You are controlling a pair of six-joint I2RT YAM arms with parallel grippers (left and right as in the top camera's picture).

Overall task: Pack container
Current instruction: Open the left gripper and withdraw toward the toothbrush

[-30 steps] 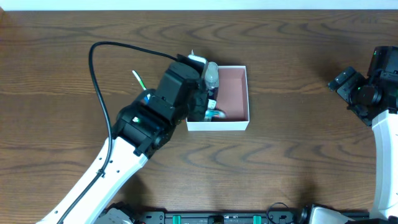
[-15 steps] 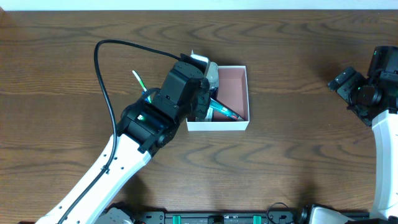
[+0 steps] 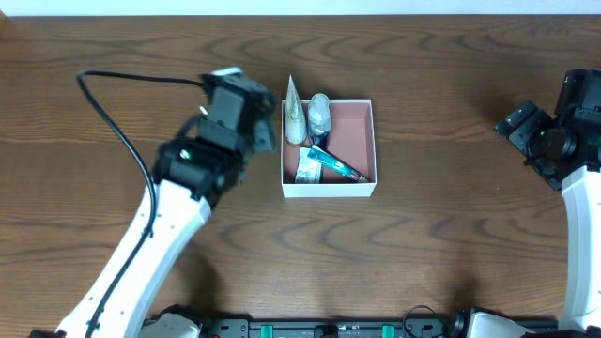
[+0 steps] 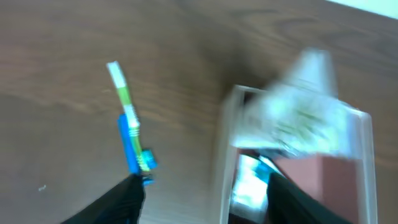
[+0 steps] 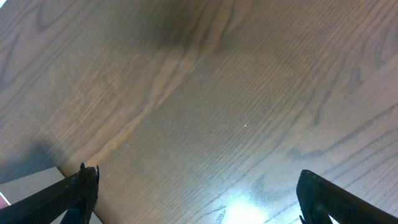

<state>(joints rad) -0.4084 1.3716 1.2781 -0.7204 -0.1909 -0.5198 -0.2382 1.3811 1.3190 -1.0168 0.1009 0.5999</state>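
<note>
While the left arm reaches over the upper left of the overhead view, the left gripper [image 3: 263, 131] hangs just beside the left wall of the container [image 3: 329, 191]. The container lies mid-frame with a cone-shaped tube [image 3: 295, 113], a small bottle [image 3: 320, 113], a teal tube [image 3: 335, 166] and a sachet [image 3: 306, 170] crowded mostly into its left half, the teal tube reaching the lower right, and its upper right is bare. The right gripper [image 3: 522, 127] waits well apart at the right edge. From the left wrist, blurred as it is, the two dark fingers stand spread with nothing between them. A toothbrush [image 4: 129, 127] lies on the wood at centre-left, apart from the box wall at centre-right. It looks to me like the next item to pick. The jaws should turn across its blue handle, centre there rather than on the thin green end, and come low before closing. It should then go into the emptier right half. From the right wrist, those fingers gape over plain wood, empty, and are best kept clear.
</note>
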